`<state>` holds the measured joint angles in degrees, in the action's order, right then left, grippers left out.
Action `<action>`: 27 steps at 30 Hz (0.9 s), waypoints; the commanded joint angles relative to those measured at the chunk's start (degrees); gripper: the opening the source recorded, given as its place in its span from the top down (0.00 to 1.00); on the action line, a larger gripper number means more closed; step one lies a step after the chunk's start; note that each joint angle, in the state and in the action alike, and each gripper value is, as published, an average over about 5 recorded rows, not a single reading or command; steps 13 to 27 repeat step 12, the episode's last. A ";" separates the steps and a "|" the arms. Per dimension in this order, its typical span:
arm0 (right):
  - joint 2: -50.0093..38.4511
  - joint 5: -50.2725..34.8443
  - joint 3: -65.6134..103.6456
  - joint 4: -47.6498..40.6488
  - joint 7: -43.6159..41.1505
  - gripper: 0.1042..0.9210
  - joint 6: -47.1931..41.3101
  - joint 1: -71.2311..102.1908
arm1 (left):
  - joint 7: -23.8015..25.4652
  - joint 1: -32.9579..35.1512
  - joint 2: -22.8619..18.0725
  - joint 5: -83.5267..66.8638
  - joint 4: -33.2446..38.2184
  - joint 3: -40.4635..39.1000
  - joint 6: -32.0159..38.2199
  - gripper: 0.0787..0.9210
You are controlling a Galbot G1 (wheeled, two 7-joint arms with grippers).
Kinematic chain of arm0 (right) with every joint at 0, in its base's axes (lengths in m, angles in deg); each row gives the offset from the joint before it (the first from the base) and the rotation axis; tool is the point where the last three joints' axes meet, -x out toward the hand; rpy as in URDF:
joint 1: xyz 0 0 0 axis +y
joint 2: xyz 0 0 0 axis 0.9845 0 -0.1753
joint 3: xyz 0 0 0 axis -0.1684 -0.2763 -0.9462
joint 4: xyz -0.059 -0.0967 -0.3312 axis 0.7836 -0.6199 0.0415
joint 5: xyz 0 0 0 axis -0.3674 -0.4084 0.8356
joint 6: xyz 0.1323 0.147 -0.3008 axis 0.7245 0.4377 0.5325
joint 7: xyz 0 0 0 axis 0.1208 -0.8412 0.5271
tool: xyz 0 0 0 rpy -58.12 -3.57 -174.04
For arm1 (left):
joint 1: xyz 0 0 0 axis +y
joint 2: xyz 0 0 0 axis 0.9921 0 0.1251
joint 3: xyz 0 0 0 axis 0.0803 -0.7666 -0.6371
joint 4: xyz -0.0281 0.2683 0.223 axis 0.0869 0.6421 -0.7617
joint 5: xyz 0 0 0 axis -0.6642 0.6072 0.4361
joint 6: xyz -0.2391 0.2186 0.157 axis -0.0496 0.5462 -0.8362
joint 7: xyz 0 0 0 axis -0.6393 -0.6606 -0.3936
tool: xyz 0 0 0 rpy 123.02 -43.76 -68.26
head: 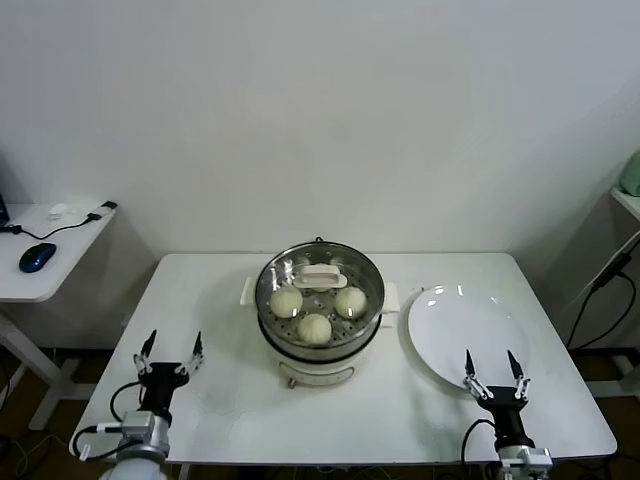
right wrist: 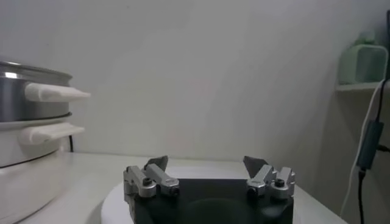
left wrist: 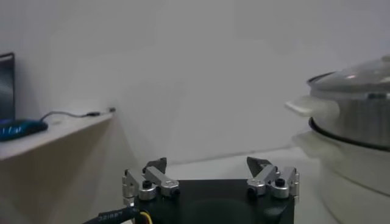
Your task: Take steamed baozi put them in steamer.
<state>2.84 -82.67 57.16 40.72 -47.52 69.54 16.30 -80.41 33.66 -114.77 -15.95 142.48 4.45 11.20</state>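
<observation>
Nearest the robot, the left gripper is hovering well over the near left part of the white table, its fingers spread wide and gripping nothing. The right gripper is hanging at the near right, its fingers likewise splayed apart and empty, sitting just over the near edge of the flat white plate, which is lying bare on the table's right side. In the wrist views both pairs of fingers are standing well apart with only the wall and table, and on the right the plate, showing between them. Farther back, at the middle of the table, the steamer is standing upright on its cream-white base, its side handles reaching out left and right, just beside the plate. A glass lid with a white handle is covering it. Three steamed baozi are showing through the lid on the perforated tray, two side by side and one nearer. Well off to the left, a blue mouse is resting on a side desk.
</observation>
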 commanded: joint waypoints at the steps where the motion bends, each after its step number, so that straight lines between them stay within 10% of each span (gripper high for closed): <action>1: -0.11 -0.53 -0.26 -0.09 -0.27 0.12 -0.46 0.01 | -0.43 1.80 0.63 -8.74 -5.25 2.37 4.30 0.12; 27: -0.16 -0.87 -0.58 -0.31 -0.47 0.12 -0.57 -0.08 | 1.06 2.72 0.45 -7.75 -4.17 1.98 5.76 0.12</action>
